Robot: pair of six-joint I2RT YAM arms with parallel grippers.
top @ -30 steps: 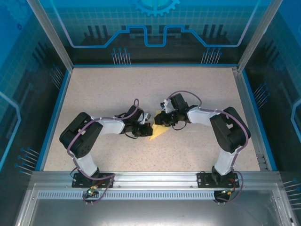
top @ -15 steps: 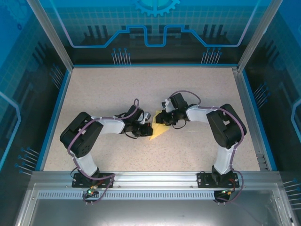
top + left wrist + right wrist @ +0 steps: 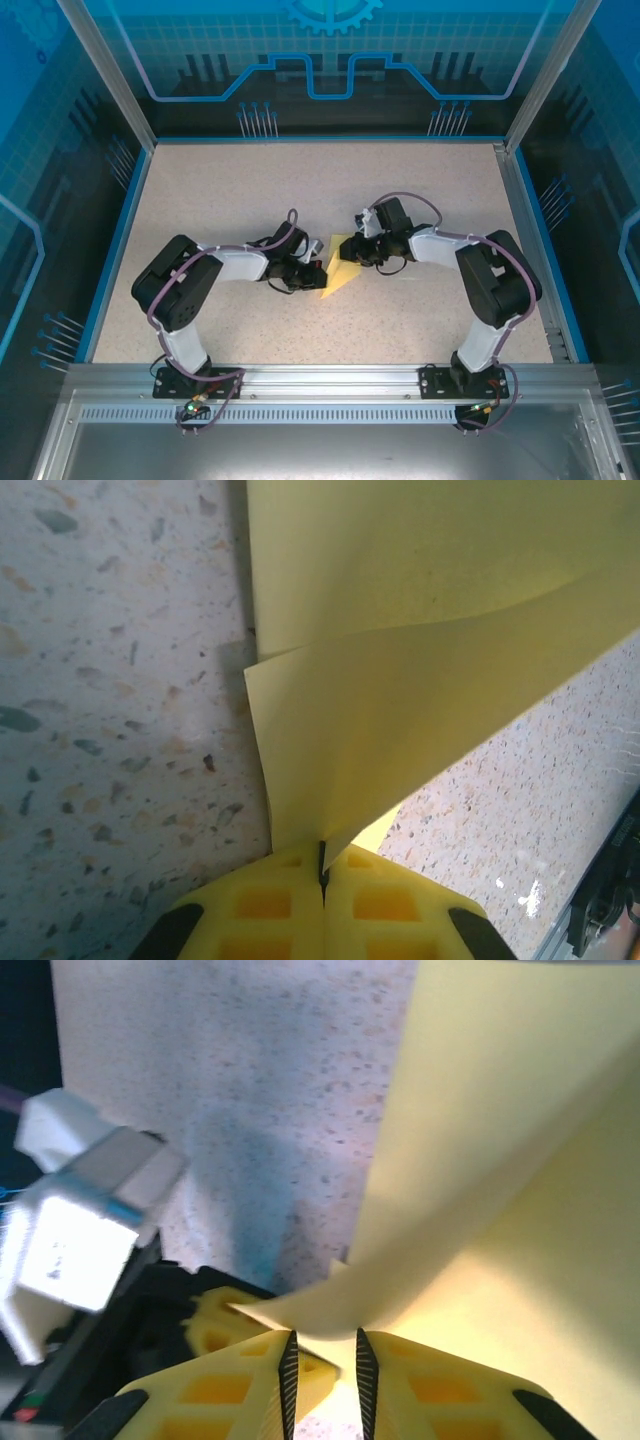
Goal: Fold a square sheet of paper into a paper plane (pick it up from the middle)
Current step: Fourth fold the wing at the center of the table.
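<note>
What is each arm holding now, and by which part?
The left fingers pinch the yellow paper sheet at its near edge. The right fingers stand slightly apart around a curled edge; whether they grip cannot be told.

I could read no word, number, label or brand. The blue back wall carried a gear drawing and line patterns, without letters.

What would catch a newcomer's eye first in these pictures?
The partly folded yellow paper sheet stands out at the middle of the speckled table. The left gripper is shut on one edge of it; the right gripper, jaws slightly apart, meets it from the opposite side.
</note>
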